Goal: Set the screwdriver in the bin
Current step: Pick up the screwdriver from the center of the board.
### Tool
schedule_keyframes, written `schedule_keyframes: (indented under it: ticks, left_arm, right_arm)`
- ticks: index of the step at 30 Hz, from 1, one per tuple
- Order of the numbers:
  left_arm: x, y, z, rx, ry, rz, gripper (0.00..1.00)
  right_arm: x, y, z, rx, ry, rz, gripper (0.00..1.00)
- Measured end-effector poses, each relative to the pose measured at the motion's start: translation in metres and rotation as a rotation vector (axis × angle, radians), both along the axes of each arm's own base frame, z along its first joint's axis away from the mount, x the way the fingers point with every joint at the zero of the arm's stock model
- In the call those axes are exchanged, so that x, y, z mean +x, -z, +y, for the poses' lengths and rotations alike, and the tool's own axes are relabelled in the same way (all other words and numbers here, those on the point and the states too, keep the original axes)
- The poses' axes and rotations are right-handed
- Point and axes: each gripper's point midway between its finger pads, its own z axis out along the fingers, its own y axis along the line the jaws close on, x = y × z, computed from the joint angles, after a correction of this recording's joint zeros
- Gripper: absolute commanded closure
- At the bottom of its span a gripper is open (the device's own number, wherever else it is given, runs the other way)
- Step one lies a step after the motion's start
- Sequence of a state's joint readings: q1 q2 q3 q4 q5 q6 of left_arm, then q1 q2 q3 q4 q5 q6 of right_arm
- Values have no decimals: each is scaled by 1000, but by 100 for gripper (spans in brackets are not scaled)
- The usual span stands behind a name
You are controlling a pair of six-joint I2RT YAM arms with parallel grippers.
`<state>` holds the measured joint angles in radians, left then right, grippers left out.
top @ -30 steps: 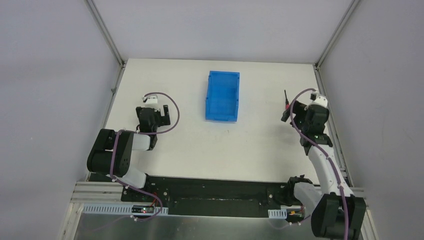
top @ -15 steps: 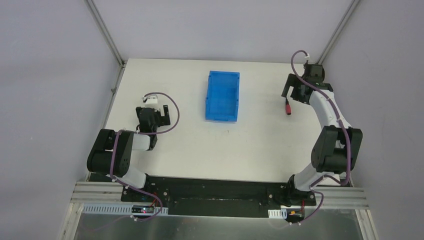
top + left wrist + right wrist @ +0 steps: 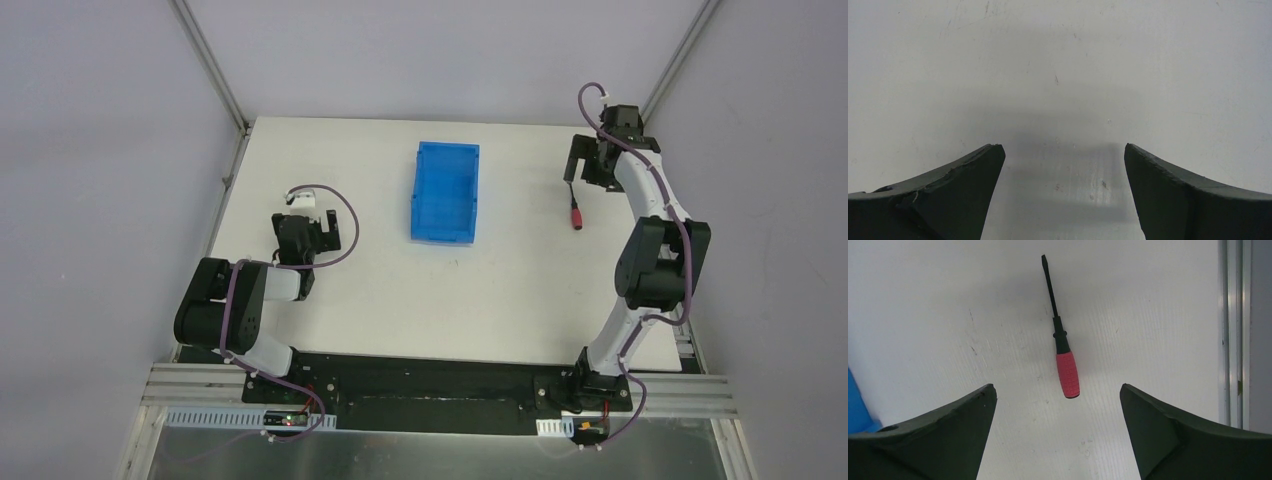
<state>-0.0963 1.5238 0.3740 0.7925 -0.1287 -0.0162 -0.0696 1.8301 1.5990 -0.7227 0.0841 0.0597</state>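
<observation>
R gripper [image 3: 585, 168] spread wide over screwdriver [image 3: 1068, 374], prob. to straddle handle; bin [image 3: 445, 190] at its 9 o'clock. L gripper [image 3: 1063, 150] spread, idle.

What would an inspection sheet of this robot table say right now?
Surface: white table, lightly scuffed.
Job's things: screwdriver lying flat near the right edge, outside the blue bin; bin looks empty.
Clutter: nothing seen.
Claws: left claw open over bare table; right claw open, screwdriver just ahead of it, untouched.
Cables: purple cable looped along each arm.
Surroundings: grey walls, aluminium frame posts.
</observation>
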Motion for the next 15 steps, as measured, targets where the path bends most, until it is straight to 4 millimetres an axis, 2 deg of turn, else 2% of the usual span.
schedule_keyframes:
  ticks: [4,15]
  left_arm:
    - [0,0,0,0,0,0,1]
    - [0,0,0,0,0,0,1]
  right_arm:
    - [4,16,-2,-13,-13,47,2]
    - [-2,59,-4,-14,-50,170,2]
